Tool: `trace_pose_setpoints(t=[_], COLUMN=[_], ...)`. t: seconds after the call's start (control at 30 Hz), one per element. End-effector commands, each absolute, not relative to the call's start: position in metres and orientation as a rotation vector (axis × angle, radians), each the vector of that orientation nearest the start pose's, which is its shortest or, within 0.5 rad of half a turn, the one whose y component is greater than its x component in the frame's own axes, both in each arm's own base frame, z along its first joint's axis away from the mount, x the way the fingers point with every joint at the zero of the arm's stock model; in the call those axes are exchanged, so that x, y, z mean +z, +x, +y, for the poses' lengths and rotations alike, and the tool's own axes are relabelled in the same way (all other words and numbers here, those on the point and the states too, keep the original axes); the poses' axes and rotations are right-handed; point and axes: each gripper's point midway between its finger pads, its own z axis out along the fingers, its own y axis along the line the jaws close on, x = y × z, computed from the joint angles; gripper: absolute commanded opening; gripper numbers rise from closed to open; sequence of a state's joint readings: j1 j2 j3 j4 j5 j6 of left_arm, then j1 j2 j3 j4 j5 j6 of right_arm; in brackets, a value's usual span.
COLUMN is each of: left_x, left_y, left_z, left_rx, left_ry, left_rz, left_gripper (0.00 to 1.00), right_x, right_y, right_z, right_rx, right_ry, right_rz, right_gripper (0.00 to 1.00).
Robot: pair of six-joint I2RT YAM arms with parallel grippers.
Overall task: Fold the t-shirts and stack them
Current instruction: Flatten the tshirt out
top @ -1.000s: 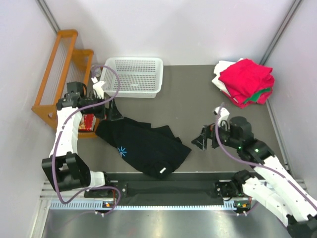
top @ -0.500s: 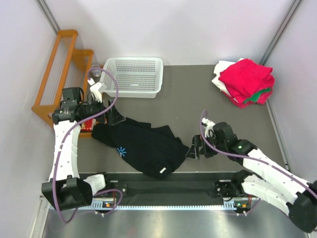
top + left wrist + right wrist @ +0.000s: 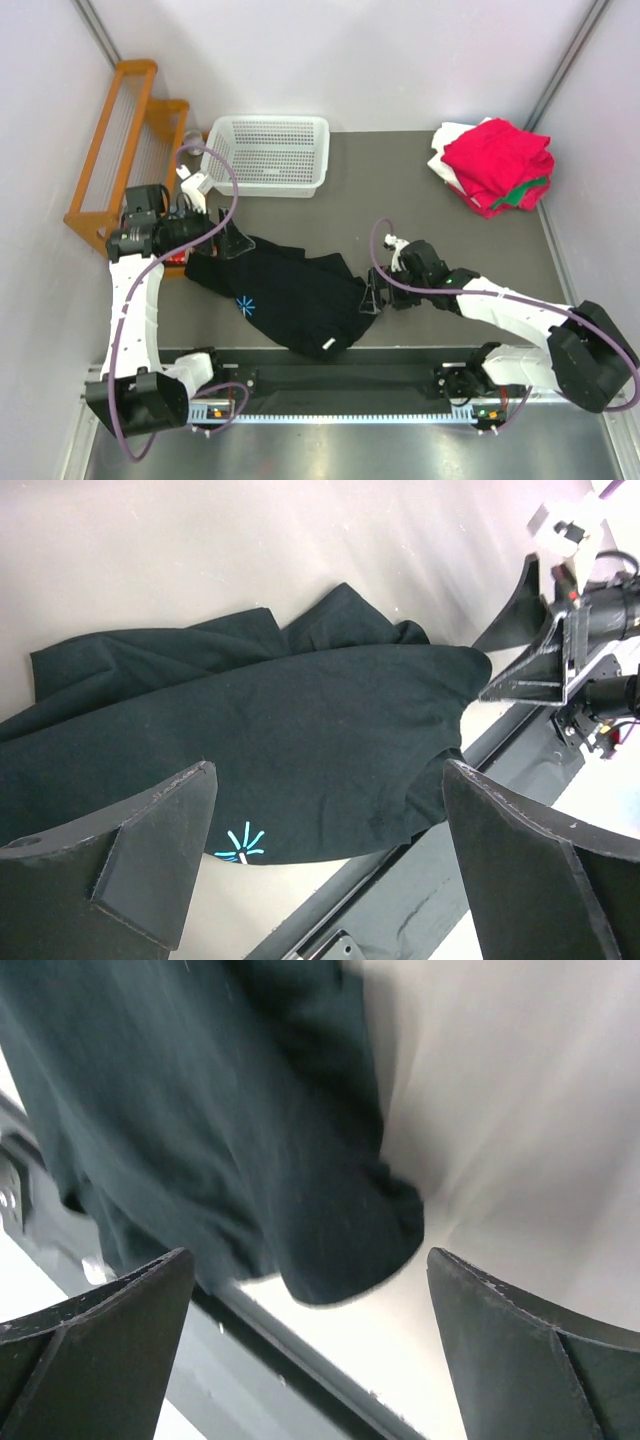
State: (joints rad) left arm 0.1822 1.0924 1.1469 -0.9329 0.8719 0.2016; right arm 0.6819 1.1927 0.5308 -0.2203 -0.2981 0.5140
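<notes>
A large black t-shirt [image 3: 295,290] lies crumpled near the front of the table, its light-blue starburst mark [image 3: 245,305] facing up. My left gripper [image 3: 226,241] hovers open over the shirt's upper-left corner; in the left wrist view the black cloth [image 3: 250,720] and the starburst [image 3: 240,842] lie below my left gripper [image 3: 328,780]. My right gripper [image 3: 375,296] is open at the shirt's right edge. In the right wrist view, that rounded edge of the shirt [image 3: 200,1110] lies between the fingers of my right gripper [image 3: 310,1260]. Folded red [image 3: 497,158], green [image 3: 530,190] and white [image 3: 447,150] t-shirts are stacked at the back right.
A white perforated basket [image 3: 270,155] stands at the back, left of centre. An orange wooden rack [image 3: 120,140] leans at the far left. A dark rail [image 3: 340,380] runs along the near edge, just below the shirt's hem.
My right arm has swung left and down from mid-table to the shirt's right edge. The left gripper has risen slightly over the shirt's corner. Both stay open.
</notes>
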Motion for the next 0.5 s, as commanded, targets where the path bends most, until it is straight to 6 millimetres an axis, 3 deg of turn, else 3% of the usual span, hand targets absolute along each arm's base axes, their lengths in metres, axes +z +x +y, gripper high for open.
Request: trace_pose_setpoints(t=[0.0,0.13,0.27,0.3,0.33,0.37,0.4,0.47], left_x=[0.255,0.251,0.254,0.255,0.256,0.257,0.259,0.262], left_y=[0.252,0.250,0.250,0.250,0.249,0.249,0.247,0.244], left_z=[-0.085,-0.084,-0.083,-0.083,-0.083,-0.083,-0.083,-0.081], left_rx=[-0.793,-0.781,-0.763,-0.758,-0.754,-0.750,-0.745,-0.721], left_ry=[0.420,0.419,0.411,0.413,0.412,0.412,0.417,0.425], left_rz=[2.104,2.106,2.098,2.090,2.089,2.085,2.080,2.070], left_gripper=[0.99,0.99,0.99,0.99,0.99,0.99,0.99,0.99], right_x=[0.082,0.082,0.064,0.046,0.042,0.051,0.030,0.028], right_y=[0.207,0.211,0.207,0.190,0.193,0.193,0.180,0.181], right_z=[0.242,0.244,0.250,0.250,0.248,0.259,0.250,0.248], right_rx=[0.817,0.857,0.964,1.036,1.103,1.256,1.283,1.364], right_ry=[-0.260,-0.118,-0.050,-0.049,0.024,-0.001,0.066,0.125], right_rz=[2.420,2.454,2.531,2.610,2.613,2.545,2.602,2.589], right_gripper=[1.00,1.00,1.00,0.96,0.93,0.87,0.79,0.79])
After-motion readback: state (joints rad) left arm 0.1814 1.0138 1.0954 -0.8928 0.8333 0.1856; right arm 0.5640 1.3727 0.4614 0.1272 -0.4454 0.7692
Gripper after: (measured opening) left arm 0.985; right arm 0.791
